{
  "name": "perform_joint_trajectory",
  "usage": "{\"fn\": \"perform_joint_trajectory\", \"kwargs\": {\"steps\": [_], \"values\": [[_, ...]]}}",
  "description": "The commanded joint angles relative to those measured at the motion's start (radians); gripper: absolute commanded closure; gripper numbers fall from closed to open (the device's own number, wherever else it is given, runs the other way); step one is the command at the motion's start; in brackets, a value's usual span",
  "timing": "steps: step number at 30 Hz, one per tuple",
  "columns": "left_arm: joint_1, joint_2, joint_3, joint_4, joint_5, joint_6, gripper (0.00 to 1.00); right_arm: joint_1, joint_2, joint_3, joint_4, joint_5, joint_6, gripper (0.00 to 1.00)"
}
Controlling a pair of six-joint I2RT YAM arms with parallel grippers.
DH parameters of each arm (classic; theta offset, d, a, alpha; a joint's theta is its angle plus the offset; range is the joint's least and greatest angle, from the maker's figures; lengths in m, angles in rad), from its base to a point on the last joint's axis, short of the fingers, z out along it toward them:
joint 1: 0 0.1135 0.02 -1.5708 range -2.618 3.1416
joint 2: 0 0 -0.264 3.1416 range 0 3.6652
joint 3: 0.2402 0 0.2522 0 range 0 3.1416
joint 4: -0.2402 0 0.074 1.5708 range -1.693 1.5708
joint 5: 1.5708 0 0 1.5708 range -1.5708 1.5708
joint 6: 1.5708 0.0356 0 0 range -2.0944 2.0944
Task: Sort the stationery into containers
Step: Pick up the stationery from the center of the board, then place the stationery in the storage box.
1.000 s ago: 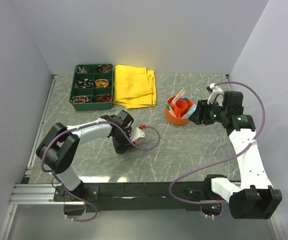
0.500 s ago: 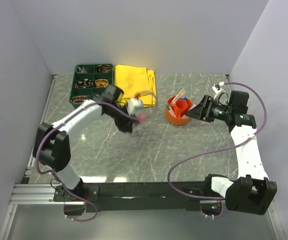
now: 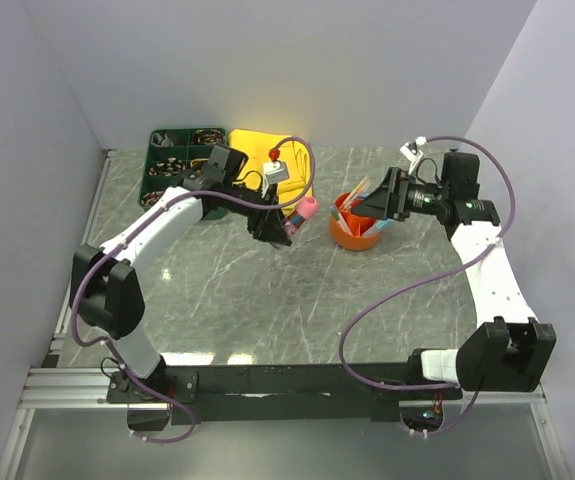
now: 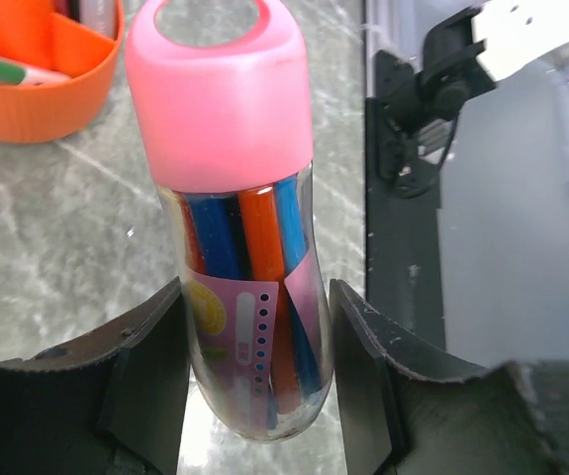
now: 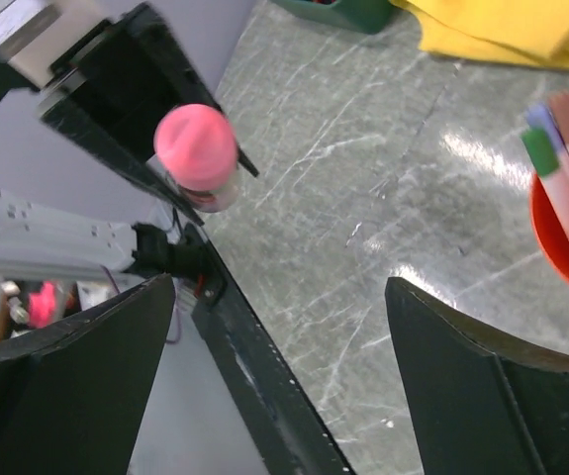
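A clear tube with a pink cap (image 4: 227,119), holding blue and orange pens, sits between the fingers (image 4: 150,371) of my left gripper (image 4: 254,376), which is shut on its lower end. From above, the tube (image 3: 307,209) hangs in the air just left of the round orange pot (image 3: 352,235), with the left gripper (image 3: 283,226) to its left. The pot holds several pens (image 5: 561,168). My right gripper (image 3: 361,208) is open and empty above the pot, facing the tube (image 5: 197,148). The dark green tray (image 3: 184,166) stands at the back left.
A folded yellow cloth (image 3: 289,160) lies between the tray and the pot, partly behind the left arm. The left arm's purple cable (image 3: 302,150) loops above the cloth. In the left wrist view the pot's wall (image 4: 37,99) is at the upper left.
The left arm lifted the tube from the front of the table and swung it back and right, towards the pot. The right gripper opened wide and moved left over the pot.
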Motion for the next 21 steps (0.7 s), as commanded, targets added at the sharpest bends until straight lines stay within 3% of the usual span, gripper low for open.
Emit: {"fn": "perform_joint_trajectory", "kwargs": {"steps": [1,11,21], "values": [[-0.013,0.019,0.080,0.071,0.112,-0.064,0.99,0.059,0.024,0.099,-0.010,0.010,-0.119,0.04],[-0.034,0.069,0.091,0.319,0.306,-0.335,0.99,0.209,0.090,0.186,-0.074,0.048,-0.275,0.03],[-0.071,0.105,0.087,0.439,0.362,-0.446,0.99,0.257,0.150,0.274,-0.019,-0.027,-0.230,0.02]]}}
